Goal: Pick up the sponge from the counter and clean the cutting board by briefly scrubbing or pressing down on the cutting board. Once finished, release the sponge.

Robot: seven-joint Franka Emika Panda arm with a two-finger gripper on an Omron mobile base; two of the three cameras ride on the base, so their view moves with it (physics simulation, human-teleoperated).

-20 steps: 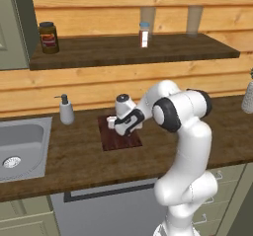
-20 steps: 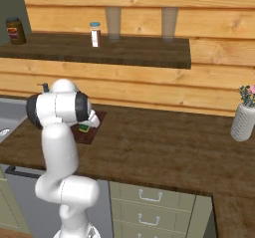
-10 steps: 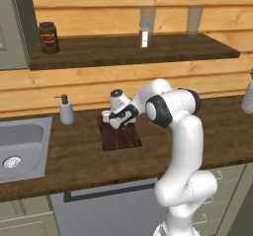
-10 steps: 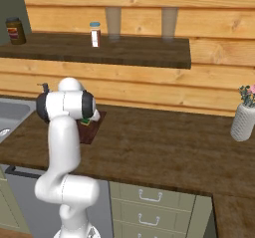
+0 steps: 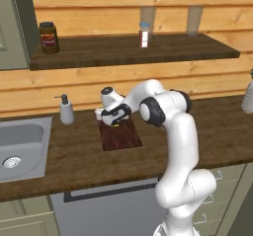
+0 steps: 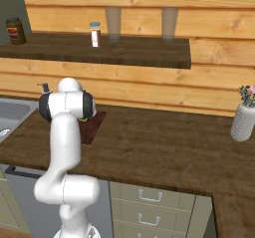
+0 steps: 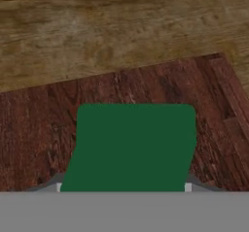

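My end effector (image 5: pixel 114 123) pinches the sponge (image 7: pixel 131 146) over the cutting board (image 5: pixel 119 135), centre frame. Tilted pressure could slide the board across the surface (image 5: pixel 212 131).

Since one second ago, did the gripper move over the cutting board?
Yes. In the left base view the gripper has moved left and toward the wall, from the middle of the cutting board to its far edge, nearer the soap dispenser.
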